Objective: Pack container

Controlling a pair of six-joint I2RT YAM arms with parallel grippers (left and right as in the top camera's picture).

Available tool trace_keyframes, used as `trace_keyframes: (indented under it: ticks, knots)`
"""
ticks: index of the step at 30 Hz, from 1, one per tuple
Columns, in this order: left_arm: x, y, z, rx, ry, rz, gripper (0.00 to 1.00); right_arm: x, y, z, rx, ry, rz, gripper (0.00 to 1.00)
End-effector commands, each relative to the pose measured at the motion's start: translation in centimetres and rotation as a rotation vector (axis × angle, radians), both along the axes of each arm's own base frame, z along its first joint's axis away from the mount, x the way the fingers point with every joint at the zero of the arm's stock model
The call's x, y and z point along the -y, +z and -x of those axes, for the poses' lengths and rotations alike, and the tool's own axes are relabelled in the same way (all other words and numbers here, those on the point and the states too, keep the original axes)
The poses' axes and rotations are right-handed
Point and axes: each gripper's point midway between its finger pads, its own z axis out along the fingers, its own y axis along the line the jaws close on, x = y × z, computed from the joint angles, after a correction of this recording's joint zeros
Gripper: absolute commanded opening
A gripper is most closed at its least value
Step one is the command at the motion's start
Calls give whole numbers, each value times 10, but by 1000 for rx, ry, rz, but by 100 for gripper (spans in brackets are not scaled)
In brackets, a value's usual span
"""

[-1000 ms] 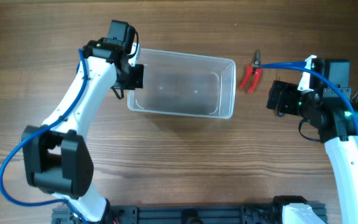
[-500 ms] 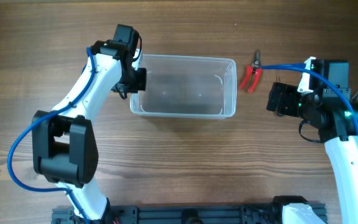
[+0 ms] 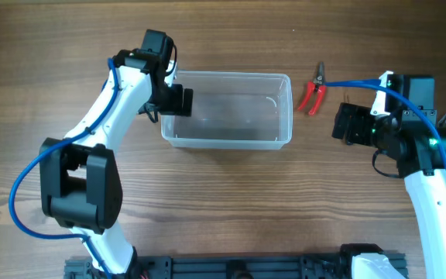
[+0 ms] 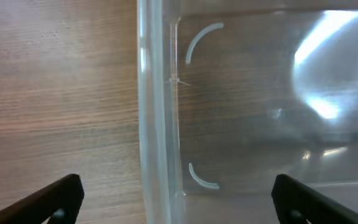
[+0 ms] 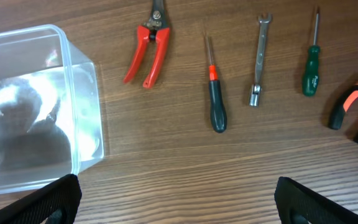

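The container (image 3: pixel 231 112) is a clear plastic tub lying empty at the table's middle. My left gripper (image 3: pixel 173 102) stands open astride its left short wall, one finger inside and one outside, touching nothing. In the left wrist view that wall (image 4: pixel 157 112) runs straight between my spread fingers (image 4: pixel 55 199). My right gripper (image 3: pixel 345 122) is open to the tub's right, holding nothing. In the right wrist view the tub's corner (image 5: pixel 36 112) shows at the left, ahead of the open right gripper (image 5: pixel 179 202).
Red-handled pliers (image 3: pixel 312 94) lie right of the tub. The right wrist view shows a row of tools: the red pliers (image 5: pixel 146 53), a black screwdriver (image 5: pixel 215 96), a wrench (image 5: pixel 258 62), a green screwdriver (image 5: pixel 311 62), orange-black pliers (image 5: pixel 356 109).
The left arm turned the tub square to the table, then its jaws opened and let go of the left wall. The right arm has not moved.
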Motion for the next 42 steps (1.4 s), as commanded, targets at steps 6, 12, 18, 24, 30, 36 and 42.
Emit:
trace_keyframes:
  ticks: [6,12,18,24,30,36,42]
  knots:
    - [-46,203,-23,468,87,-36,100,20,43,2,70,-230,-5,100]
    - [-150,212,14,411,433,-46,100,78,85,15,116,-418,51,100]
    - [-214,208,29,397,622,17,100,114,34,1,-77,-390,-19,100]
    - [-220,207,31,394,639,13,100,133,-8,-26,-178,-345,19,100]
    - [-219,203,36,365,638,12,100,155,-57,-32,-292,-464,-56,100]
    - [-218,202,38,357,638,13,100,169,-95,-50,-337,-400,-38,100]
    - [-218,202,39,352,638,13,100,180,-132,-71,-346,-351,-21,100]
